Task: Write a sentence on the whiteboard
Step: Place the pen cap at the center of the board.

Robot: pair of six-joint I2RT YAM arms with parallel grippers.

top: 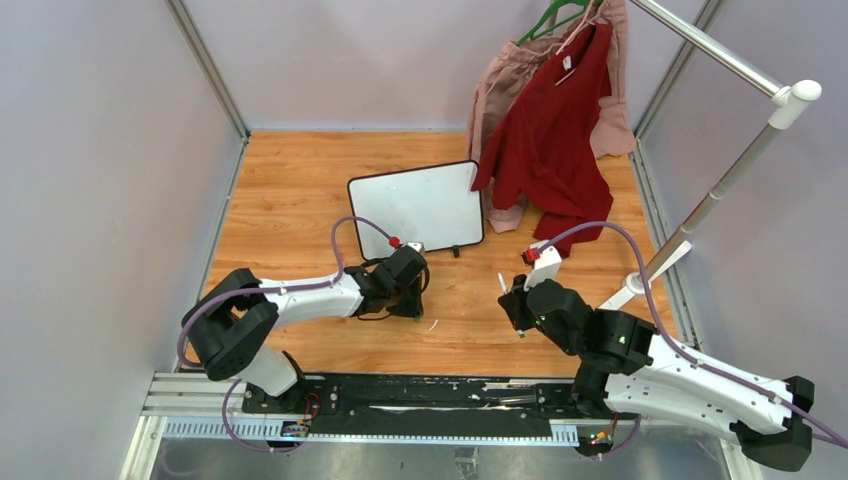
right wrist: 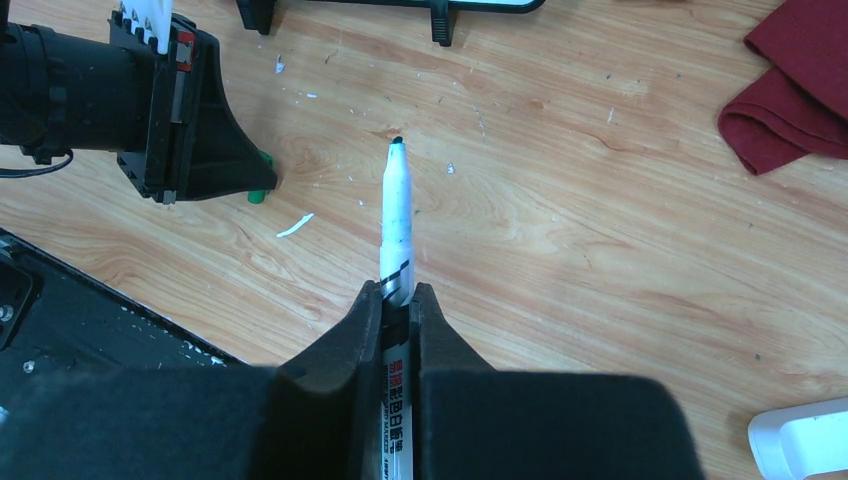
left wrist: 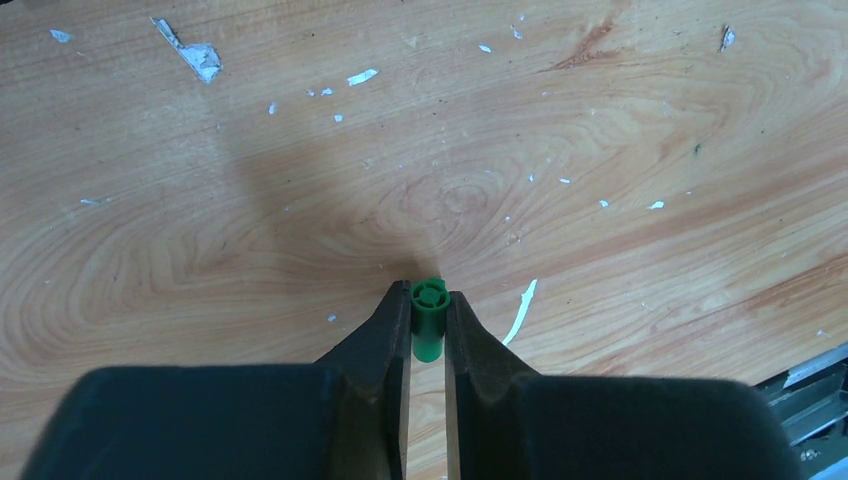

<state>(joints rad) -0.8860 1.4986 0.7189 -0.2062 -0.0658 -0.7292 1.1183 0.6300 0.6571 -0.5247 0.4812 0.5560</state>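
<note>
The whiteboard [top: 415, 208] lies on the wooden table at centre back, its white face blank; no sentence shows on it. My left gripper [top: 414, 308] points down at the table just in front of the board and is shut on a green marker cap [left wrist: 428, 322], which also shows below its fingers in the right wrist view [right wrist: 258, 193]. To the right, my right gripper [top: 514, 302] is shut on a white marker [right wrist: 397, 215]. The marker is uncapped, its dark tip [right wrist: 397, 141] pointing forward above the wood. The board's black feet [right wrist: 440, 25] show at the top of that view.
A red garment [top: 550, 140] and a pink one [top: 500, 80] hang from a rack [top: 745, 165] at back right, the red hem [right wrist: 790, 90] touching the table. The rack's white foot [top: 655, 270] stands beside my right arm. Grey walls enclose the table. White flecks [left wrist: 520, 310] litter the wood.
</note>
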